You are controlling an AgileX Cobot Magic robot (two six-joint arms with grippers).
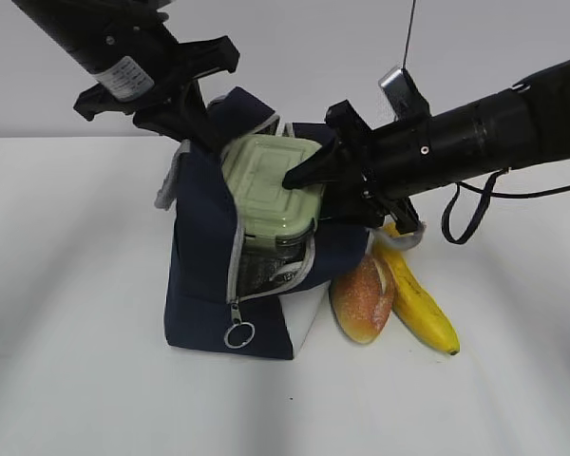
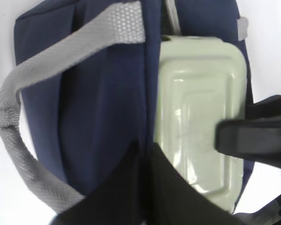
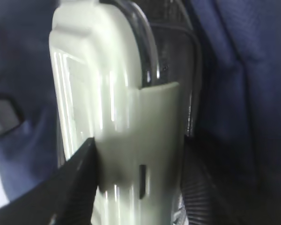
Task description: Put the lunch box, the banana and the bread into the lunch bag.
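Note:
The navy lunch bag [image 1: 204, 275] stands open on the white table. The lunch box [image 1: 266, 180], with its sage-green lid, sits tilted in the bag's mouth, partly inside. My right gripper [image 1: 318, 195] is shut on the lunch box; in the right wrist view its fingers [image 3: 79, 178] press both sides of the box [image 3: 117, 108]. My left gripper [image 1: 185, 119] is shut on the bag's upper edge and holds it up; in the left wrist view it [image 2: 147, 159] pinches navy fabric [image 2: 98, 103] beside the lid [image 2: 196, 117]. The bread [image 1: 363, 299] and the banana [image 1: 420, 304] lie right of the bag.
The grey strap [image 2: 18, 117] loops off the bag's left side. The zipper's ring pull [image 1: 238, 334] hangs at the bag's front bottom. A black cable [image 1: 456, 223] droops under the right arm. White table [image 1: 76, 361] spreads in front and to the left.

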